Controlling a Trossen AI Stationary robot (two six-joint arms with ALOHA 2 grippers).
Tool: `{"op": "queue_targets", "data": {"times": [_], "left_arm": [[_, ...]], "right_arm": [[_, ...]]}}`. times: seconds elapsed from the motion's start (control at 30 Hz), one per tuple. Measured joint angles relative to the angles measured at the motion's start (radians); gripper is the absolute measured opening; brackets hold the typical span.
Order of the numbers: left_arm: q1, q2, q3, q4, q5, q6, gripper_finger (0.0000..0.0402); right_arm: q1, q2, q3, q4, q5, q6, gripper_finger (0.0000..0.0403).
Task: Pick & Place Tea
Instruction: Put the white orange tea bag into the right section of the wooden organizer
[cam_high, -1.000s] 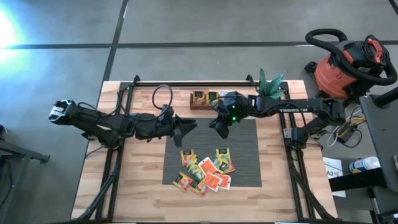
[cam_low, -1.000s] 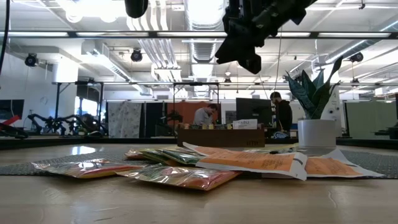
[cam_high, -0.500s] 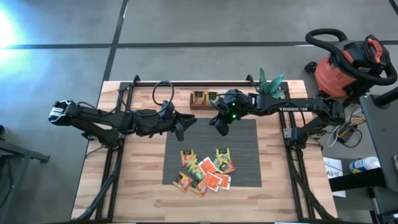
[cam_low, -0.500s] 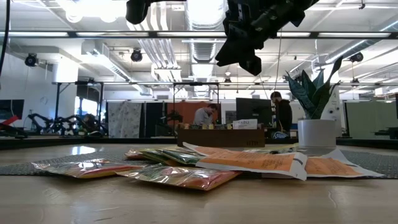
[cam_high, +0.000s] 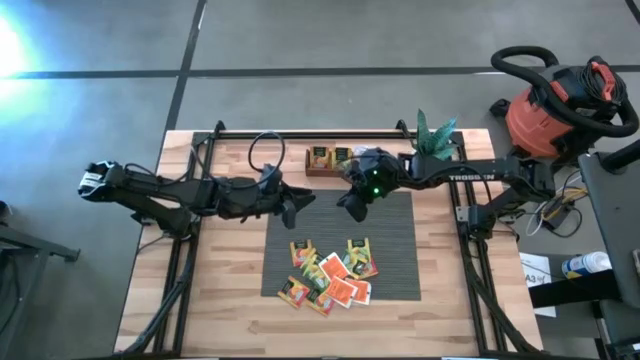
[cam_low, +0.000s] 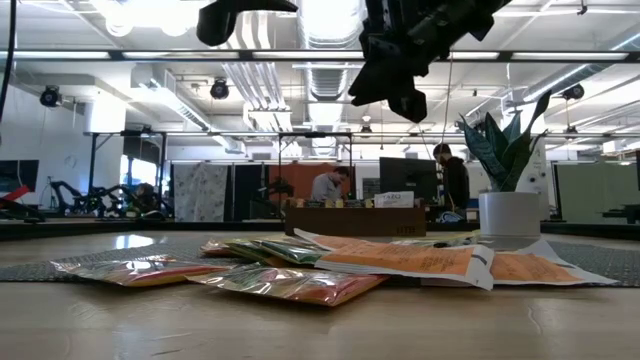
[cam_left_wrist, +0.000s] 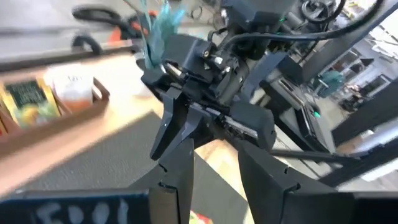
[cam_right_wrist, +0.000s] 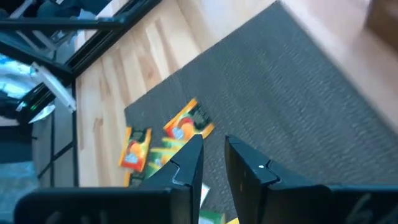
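Tea sachets (cam_high: 328, 275) lay heaped on the grey mat (cam_high: 395, 225), unheld; right gripper (cam_high: 352, 207) hung above the mat, fingers narrow, empty; left gripper (cam_high: 300, 200) waited beside, partly spread.

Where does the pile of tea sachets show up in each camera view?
High view: tea sachets at the grey mat's front edge.
Low view: spread across the foreground.
Left wrist view: only a sliver at the bottom edge.
Right wrist view: beyond the claw fingers.
Shared landmark: the grey mat.
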Motion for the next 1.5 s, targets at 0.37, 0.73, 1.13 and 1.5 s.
{"op": "queue_targets", "data": {"times": [0.37,0.73,1.13,1.5], "left_arm": [[-0.057,0.000,0.000,-0.113,0.088,-0.077,0.0119],[-0.156,0.000,0.000,-0.113,0.088,-0.080,0.0119],[-0.203,0.073,0.000,-0.059,0.088,-0.163,0.0119],[-0.219,0.269,0.000,0.066,0.208,-0.226,0.0119]], "right_arm": [[0.155,0.000,-0.055,-0.015,0.086,0.147,0.0103],[0.318,0.000,-0.109,-0.015,0.082,0.278,0.0096],[0.493,0.000,-0.199,-0.008,0.079,0.512,0.0094],[0.623,0.000,-0.313,0.212,0.160,0.811,0.0102]]}}
